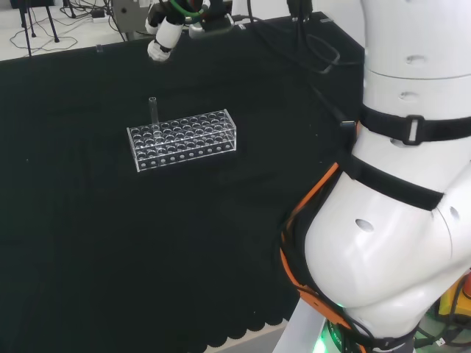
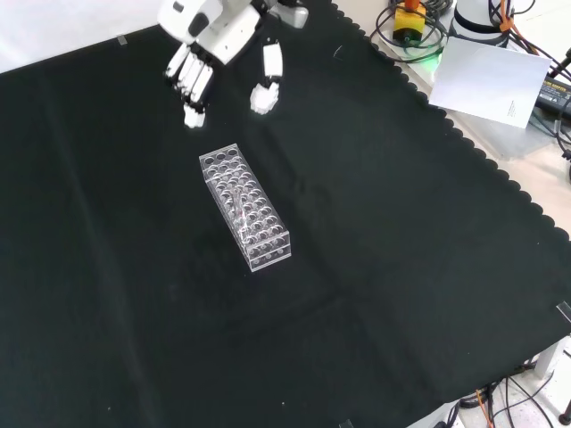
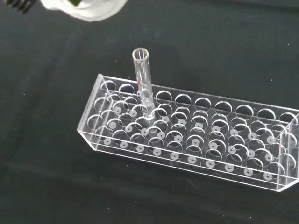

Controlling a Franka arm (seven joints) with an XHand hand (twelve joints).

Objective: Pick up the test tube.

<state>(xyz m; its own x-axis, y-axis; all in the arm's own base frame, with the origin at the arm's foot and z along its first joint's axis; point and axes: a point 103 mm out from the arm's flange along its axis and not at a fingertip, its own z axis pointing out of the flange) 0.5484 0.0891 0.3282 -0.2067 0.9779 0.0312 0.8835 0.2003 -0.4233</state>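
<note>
Cloth (image 2: pixel 375 267), black and wide, covers most of the bench, so the see-through things on it stand out a bit better. On it sits a clear rack (image 2: pixel 245 207) full of round holes, and it lies below the fingers (image 2: pixel 192 85) in the front view, a short way apart from their tips. The rack is there to keep a tube standing up, and one test tube (image 3: pixel 144 84) stands in a hole close to one end of it, with its open top poking above the rack where fingers could reach it. The hand (image 2: pixel 210 40) hangs over the cloth near that end of the rack and touches nothing. Its fingers are held straight and apart from the thumb (image 2: pixel 268 80), so it is open and holds nothing, ready to close around the tube, I think. In the front view the tube is very hard to pick out from the rack, because both are clear. In the head view the hand (image 1: pixel 163 40) is partly cut off at the top edge. You cannot tell if the tube has anything in it
</note>
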